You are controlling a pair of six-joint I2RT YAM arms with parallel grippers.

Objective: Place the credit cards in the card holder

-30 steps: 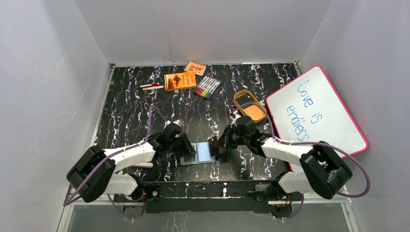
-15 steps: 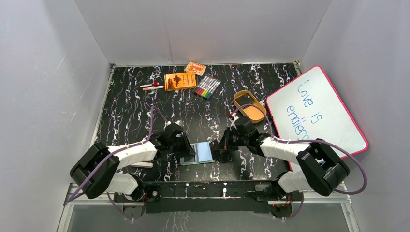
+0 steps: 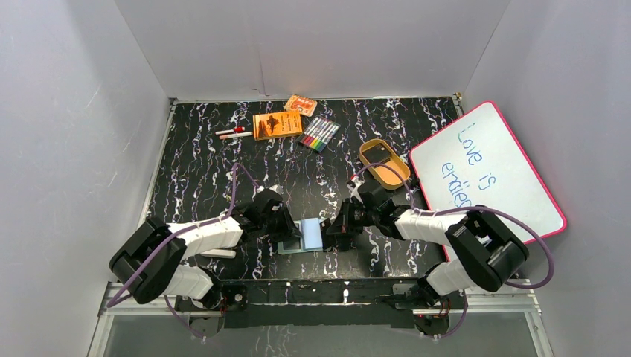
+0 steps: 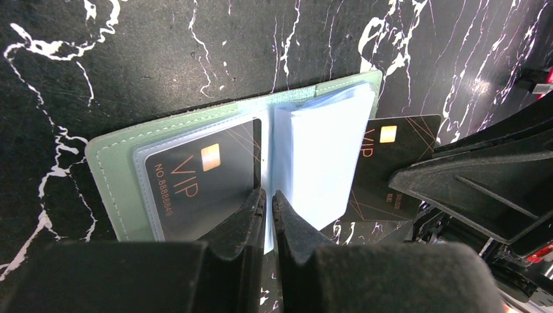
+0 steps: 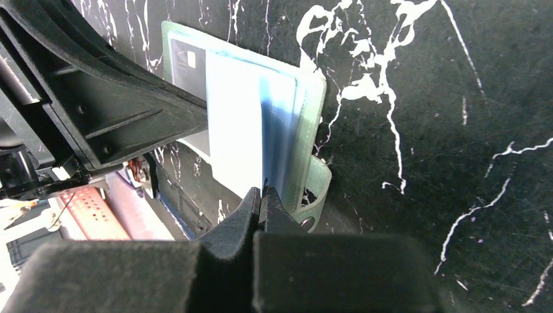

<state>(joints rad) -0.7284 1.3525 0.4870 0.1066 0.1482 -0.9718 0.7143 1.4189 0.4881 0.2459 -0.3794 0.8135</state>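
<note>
Two credit cards — sleeved card (image 4: 195, 177); loose card (image 4: 391, 160) | left gripper (image 4: 268, 203) pinches card holder (image 4: 114, 176) sleeve (image 4: 323, 150); right gripper (image 5: 263, 194) closed | hold sleeve mouth open — slide loose card flat

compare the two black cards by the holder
The sleeved card sits inside the card holder; the loose card lies outside it. The sleeved card is under a clear pocket; the loose card is bare, one edge hidden behind the blue sleeves. Both are dark with gold chips.
</note>
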